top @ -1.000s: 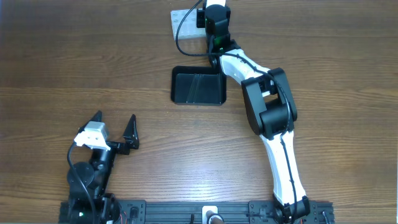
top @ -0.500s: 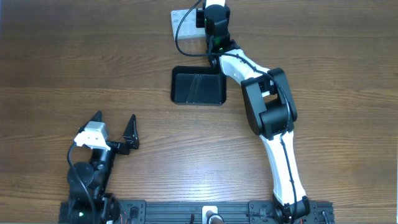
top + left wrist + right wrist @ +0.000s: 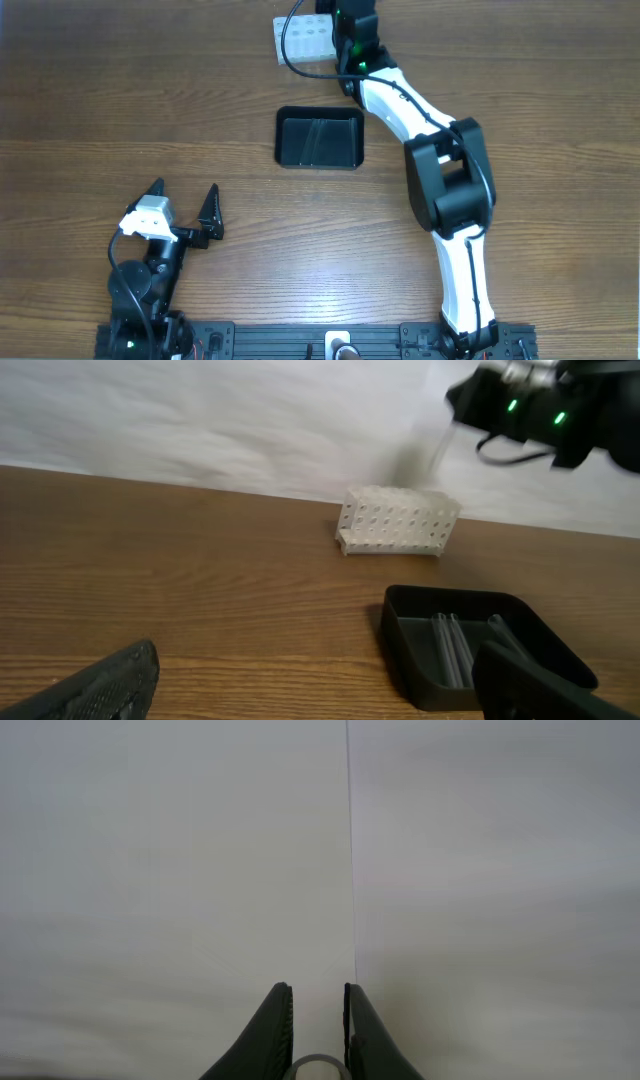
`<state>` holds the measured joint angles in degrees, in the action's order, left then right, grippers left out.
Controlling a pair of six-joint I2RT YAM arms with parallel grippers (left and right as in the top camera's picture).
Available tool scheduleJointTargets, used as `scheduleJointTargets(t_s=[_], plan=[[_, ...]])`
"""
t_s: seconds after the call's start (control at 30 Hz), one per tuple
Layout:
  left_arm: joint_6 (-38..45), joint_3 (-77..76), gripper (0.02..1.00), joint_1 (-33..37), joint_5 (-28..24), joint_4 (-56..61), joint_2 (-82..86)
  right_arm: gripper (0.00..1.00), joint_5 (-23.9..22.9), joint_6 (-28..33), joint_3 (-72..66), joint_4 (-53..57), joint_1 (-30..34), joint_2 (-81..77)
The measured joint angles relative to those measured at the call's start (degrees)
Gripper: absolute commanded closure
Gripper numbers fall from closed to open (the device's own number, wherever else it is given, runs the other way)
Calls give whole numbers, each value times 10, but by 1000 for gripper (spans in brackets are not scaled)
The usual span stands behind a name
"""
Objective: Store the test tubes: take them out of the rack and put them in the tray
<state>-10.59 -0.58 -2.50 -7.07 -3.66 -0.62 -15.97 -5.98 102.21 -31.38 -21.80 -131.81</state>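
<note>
Tray (image 3: 284,150) already had a few tubes (image 3: 318,135) lying in it. Right gripper (image 3: 316,992) was up near the rack (image 3: 300,40), fingers (image 3: 277,1020) pinched narrow on another test tube (image 3: 315,1067) that hadn't gone in yet. Couldn't tell if the rack had more. Left gripper (image 3: 184,188) sat wide open, well apart.

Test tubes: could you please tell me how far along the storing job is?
Done: a few tubes already lie in the black tray. In hand: the right tool is shut on one more tube, held above the rack. Left: setting it in the tray; whether the rack holds more is unclear.
</note>
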Motion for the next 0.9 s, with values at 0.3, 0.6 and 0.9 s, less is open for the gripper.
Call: scheduleJointTargets(t_s=[0.3, 0.6, 0.9], plan=[[0, 0, 18, 0, 0, 0, 0, 989, 0, -6, 8, 167, -4, 86], [0, 0, 18, 0, 0, 0, 0, 987, 0, -80, 11, 454, -23, 149], [0, 0, 18, 0, 0, 0, 0, 989, 0, -139, -36, 549, -39, 156]])
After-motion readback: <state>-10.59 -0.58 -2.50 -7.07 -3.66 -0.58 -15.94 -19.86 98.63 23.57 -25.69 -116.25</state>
